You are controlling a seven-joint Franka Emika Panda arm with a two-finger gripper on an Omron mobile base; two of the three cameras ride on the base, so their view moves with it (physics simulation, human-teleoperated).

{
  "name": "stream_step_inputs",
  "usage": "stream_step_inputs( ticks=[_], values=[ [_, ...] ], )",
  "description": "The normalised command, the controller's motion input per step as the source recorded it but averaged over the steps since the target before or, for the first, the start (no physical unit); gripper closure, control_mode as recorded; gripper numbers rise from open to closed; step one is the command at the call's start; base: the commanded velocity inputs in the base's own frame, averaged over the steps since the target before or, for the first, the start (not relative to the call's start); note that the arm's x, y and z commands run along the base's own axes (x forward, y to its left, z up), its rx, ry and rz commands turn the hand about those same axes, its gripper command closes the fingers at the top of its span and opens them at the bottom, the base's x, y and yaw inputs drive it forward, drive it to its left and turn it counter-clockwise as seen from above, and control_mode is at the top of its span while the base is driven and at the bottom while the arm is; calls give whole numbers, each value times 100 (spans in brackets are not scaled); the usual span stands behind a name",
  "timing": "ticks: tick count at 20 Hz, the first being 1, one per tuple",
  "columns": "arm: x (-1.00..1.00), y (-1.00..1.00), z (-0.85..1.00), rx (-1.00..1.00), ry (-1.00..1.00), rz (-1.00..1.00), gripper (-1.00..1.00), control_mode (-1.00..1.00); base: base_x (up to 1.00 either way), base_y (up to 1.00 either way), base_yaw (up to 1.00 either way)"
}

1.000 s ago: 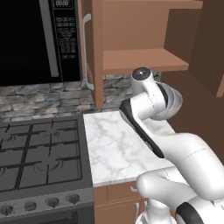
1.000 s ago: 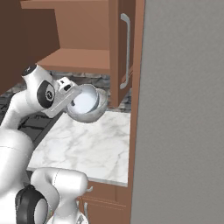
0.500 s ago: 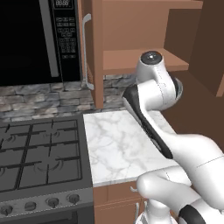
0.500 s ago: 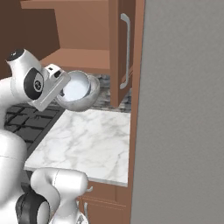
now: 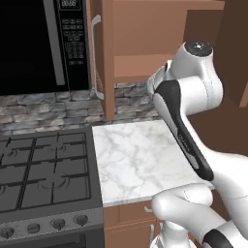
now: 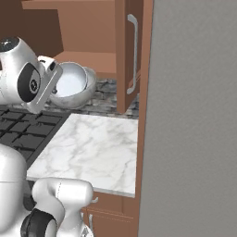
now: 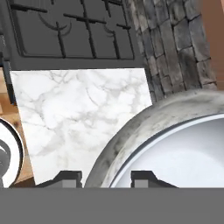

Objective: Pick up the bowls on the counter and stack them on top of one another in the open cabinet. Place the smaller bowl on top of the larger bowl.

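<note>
The gripper (image 7: 106, 178) clamps the larger bowl (image 6: 74, 86) by its rim (tilted), above the counter (image 6: 92, 150).

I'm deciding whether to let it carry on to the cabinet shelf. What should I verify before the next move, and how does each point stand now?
1. Larger bowl gripped: ok. The gripper has its rim between the fingertips in the hand view.
2. Bowl lifted off the counter: ok, it hangs in the air near the cabinet.
3. Bowl level: not ok, it is tipped with its opening facing sideways.
4. Cabinet door swung open: ok.
5. Shelf free where the bowl will land: cannot tell, the arm and bowl hide part of it.
6. Smaller bowl's location: cannot tell.
</note>
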Motion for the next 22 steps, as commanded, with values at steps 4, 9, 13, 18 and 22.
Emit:
stream_step_inputs(
  ticks=[4,9,13,18,22],
  values=[
    [-32,2,49,0,-5,28,100,-100,0,0,0],
    [-25,7,52,0,-3,26,100,-100,0,0,0],
    [-18,10,45,-1,-2,21,100,-100,0,0,0],
    [-5,1,8,0,-4,3,100,-100,0,0,0],
    [22,0,0,0,-3,0,100,-100,0,0,0]
  ],
)
